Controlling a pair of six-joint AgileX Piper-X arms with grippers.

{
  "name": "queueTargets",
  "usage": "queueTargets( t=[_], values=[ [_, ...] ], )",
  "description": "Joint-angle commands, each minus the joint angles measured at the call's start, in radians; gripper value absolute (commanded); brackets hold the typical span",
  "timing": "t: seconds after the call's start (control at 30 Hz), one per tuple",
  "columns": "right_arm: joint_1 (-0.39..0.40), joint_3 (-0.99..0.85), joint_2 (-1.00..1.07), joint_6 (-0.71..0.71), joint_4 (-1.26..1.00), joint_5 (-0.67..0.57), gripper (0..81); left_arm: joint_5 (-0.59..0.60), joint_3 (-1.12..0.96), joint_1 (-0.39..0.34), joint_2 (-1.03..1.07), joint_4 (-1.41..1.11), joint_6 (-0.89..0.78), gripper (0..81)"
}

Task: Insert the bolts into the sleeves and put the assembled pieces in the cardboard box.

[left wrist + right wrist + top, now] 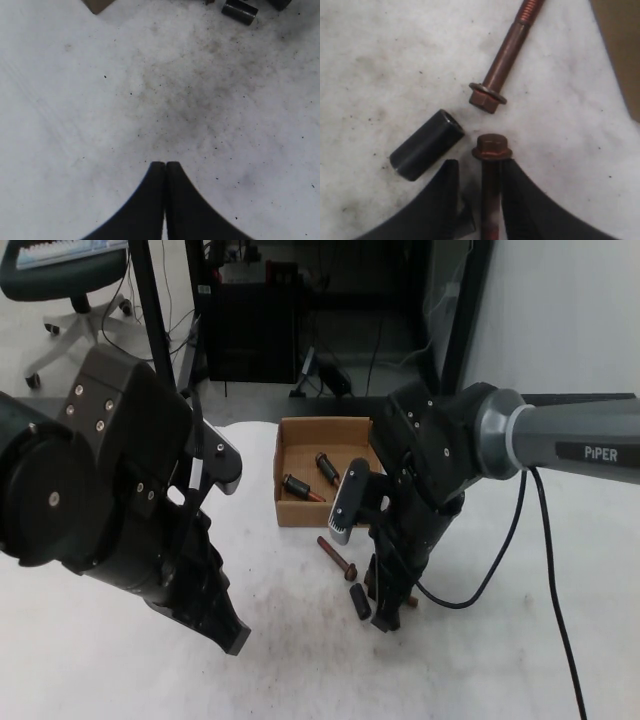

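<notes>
Near the cardboard box [322, 426], the high view has a loose bolt [338, 557] on the white tabletop [500, 670], threads toward the box, a dark sleeve [360, 601] past its head, two assembled pieces [300, 486] inside, and dark racks [250, 330] beyond. Farther off, the left wrist view shows the left hand [165, 167] closed on nothing over a speckled surface. Right wrist view: the right hand [480, 167] narrowly straddles a second bolt [491, 146], head toward the box.

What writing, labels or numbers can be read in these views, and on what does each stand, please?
On the right arm's grey forearm: white maker's lettering, a brand mark, not quoted here.
On the cardboard box, bolts and sleeve: no print visible.
</notes>
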Motion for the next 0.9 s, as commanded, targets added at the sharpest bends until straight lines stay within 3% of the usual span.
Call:
queueTargets(
  t=[0.0, 0.87],
  values=[
    [-0.005, -0.001, 0.001, -0.01, -0.002, 0.002, 27.9, 0.007, -0.001, 0.002, -0.012, 0.002, -0.008, 0.2],
    [-0.009, -0.004, -0.036, -0.061, -0.06, 0.042, 27.9, 0.023, -0.001, 0.002, -0.012, -0.02, -0.008, 0.2]
  ],
)
